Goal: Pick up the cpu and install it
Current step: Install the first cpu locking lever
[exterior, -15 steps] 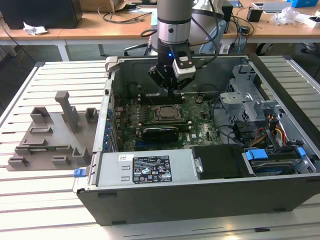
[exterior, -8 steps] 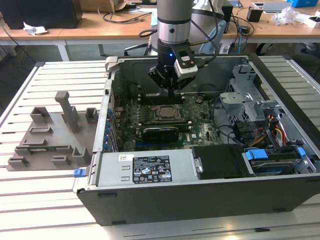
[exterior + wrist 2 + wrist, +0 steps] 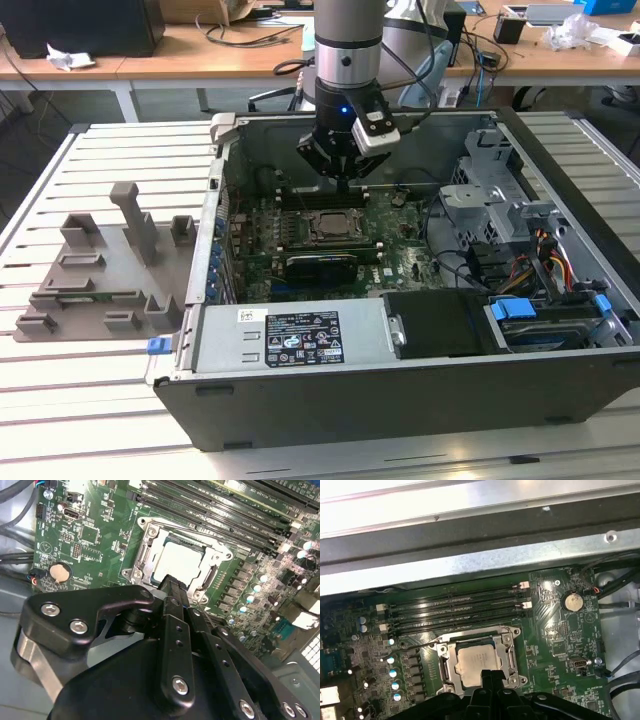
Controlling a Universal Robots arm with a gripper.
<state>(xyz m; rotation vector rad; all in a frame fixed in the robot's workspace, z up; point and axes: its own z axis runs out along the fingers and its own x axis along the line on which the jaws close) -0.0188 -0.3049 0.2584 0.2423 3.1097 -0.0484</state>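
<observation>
The cpu (image 3: pixel 476 666) is lying flat in the socket frame (image 3: pixel 510 652) on the motherboard (image 3: pixel 555 630), inside the open computer case (image 3: pixel 400 400) that is resting on the table (image 3: pixel 100 400). The gripper (image 3: pixel 343 185) is hovering just above the cpu's near edge, with its fingers (image 3: pixel 172 607) pressing together and gripping nothing.

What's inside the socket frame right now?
The cpu lies inside the socket frame, silver top showing. The gripper covers one edge; whatever is beneath the cpu is hidden.
</observation>
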